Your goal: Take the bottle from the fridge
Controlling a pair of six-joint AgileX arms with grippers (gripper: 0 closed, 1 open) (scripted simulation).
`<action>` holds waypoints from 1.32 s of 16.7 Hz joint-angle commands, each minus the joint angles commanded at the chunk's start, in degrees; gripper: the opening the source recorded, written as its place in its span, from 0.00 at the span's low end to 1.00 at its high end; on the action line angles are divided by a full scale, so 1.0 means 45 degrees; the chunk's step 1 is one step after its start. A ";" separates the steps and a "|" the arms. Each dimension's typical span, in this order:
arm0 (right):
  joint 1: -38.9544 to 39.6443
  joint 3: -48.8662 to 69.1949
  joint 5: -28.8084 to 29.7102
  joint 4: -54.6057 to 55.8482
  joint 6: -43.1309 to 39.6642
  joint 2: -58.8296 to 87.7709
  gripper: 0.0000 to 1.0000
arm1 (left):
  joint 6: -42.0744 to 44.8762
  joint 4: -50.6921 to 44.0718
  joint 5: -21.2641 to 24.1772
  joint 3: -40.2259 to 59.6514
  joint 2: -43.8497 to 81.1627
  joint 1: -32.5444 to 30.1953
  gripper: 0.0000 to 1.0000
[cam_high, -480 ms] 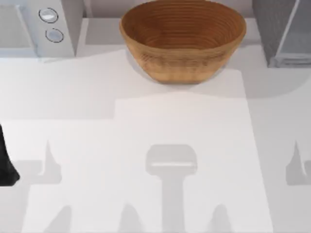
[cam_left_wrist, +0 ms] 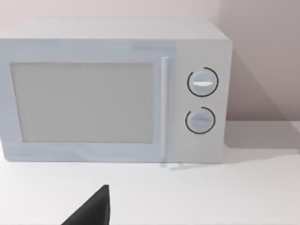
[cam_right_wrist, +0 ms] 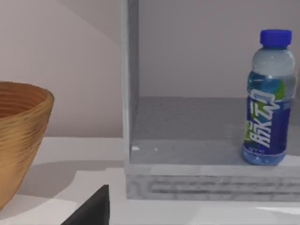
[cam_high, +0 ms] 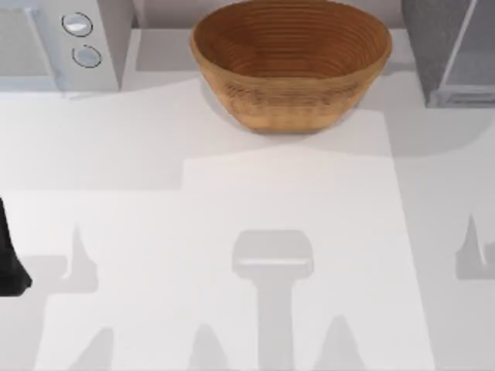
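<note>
Evidently the bottle (cam_right_wrist: 267, 101) stood upright, long axis vertical, on the floor of the open fridge (cam_right_wrist: 206, 180), ahead of and well apart from the right claw, whose grip state could not be told.

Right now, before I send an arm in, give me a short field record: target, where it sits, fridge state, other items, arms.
target: clear pale-blue plastic bottle with bright blue cap, upright
location: on the grey fridge floor, inside the open compartment
fridge: far right of the table, interior open to the right wrist view
other items: round wooden bowl at far centre; white microwave with two knobs, far left
arms: left arm at the table's left edge
</note>
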 joint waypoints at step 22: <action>-0.5867 0.1939 -0.5542 1.7803 0.0212 2.0046 1.00 | 0.0000 0.0000 0.0000 0.0000 0.0000 0.0000 1.00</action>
